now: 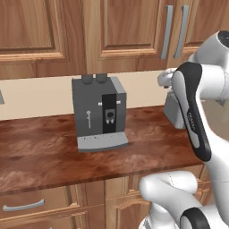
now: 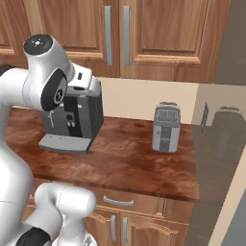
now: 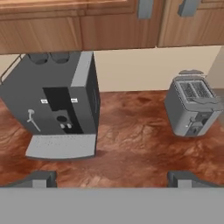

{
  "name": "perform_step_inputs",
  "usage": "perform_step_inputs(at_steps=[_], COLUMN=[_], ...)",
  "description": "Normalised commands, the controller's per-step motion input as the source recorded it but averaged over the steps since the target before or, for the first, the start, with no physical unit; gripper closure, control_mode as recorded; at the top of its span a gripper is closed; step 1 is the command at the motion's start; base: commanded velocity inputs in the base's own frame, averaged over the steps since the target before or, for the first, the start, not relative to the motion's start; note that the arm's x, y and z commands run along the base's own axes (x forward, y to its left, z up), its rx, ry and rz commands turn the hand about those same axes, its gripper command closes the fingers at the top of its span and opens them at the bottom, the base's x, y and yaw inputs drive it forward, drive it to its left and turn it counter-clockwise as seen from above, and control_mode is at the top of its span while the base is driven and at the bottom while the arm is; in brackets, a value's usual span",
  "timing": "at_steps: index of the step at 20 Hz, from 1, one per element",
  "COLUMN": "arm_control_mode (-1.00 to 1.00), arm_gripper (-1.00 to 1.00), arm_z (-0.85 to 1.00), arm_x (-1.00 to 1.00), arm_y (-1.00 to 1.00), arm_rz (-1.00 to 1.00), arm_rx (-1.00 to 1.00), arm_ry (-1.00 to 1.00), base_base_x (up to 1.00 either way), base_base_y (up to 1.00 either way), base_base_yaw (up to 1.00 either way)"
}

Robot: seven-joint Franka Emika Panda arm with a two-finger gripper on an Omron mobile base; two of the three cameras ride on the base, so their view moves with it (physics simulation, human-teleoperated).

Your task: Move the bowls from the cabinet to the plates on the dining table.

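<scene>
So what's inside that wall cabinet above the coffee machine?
Can't tell: the cabinet doors are shut, covering whatever is inside. What can be seen is brown raised panels and two grey bar handles above the coffee machine and toaster.

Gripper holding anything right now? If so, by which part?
Nothing is held. The gripper is open, its fingertips far apart with only bare counter between them, short of the coffee machine and toaster.
</scene>
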Motion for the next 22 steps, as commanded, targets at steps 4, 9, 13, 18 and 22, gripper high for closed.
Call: perform_step_inputs(at_steps=[4,9,13,18,22], arm_control_mode=[-1.00,-1.00,-1.00,-1.00,-1.00], arm_gripper=[-1.00,-1.00,-1.00,-1.00,-1.00], arm_z=[0.35,0.41,0.41,0.37,0.14], arm_x=[-0.01,-0.02,0.00,0.00,0.00], arm_y=[-0.01,-0.07,-0.09,-0.03,0.00], arm_rz=[0.00,0.00,0.00,0.00,0.00], arm_rx=[0.00,0.00,0.00,0.00,0.00], arm_ry=[-0.02,-0.08,-0.09,-0.08,-0.05], base_base_x=[0.00,0.00,0.00,0.00,0.00], base_base_y=[0.00,0.00,0.00,0.00,0.00], base_base_yaw=[0.00,0.00,0.00,0.00,0.00])
